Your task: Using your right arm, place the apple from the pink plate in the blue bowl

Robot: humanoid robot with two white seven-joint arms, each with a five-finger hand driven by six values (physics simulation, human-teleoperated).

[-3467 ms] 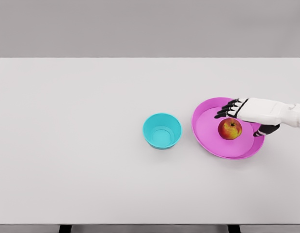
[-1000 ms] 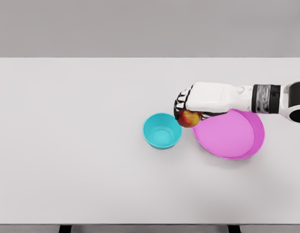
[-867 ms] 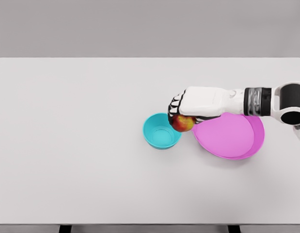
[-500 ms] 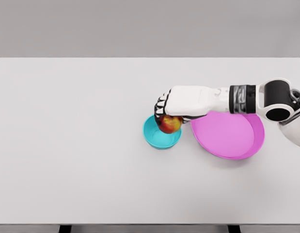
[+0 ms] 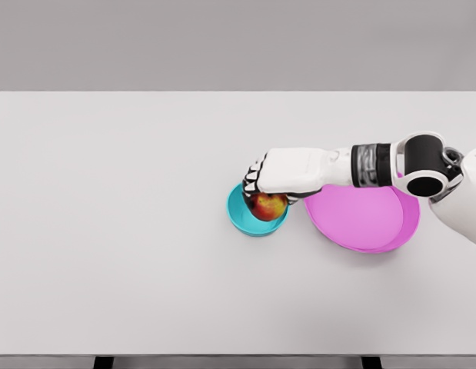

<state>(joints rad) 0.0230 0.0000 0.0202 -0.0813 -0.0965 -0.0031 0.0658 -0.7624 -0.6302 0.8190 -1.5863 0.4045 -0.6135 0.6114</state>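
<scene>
Red-and-yellow round apple (image 5: 267,206), one only, sits in the curled fingers of the white right hand (image 5: 287,173), within the single turquoise-blue bowl (image 5: 239,213) below it; one glossy pink plate (image 5: 364,217) lies under the forearm; flat white table (image 5: 114,231); plain grey wall (image 5: 238,42) beyond.

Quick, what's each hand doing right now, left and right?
Left hand: not in view.
Right hand: closed on the apple, over the blue bowl.
</scene>
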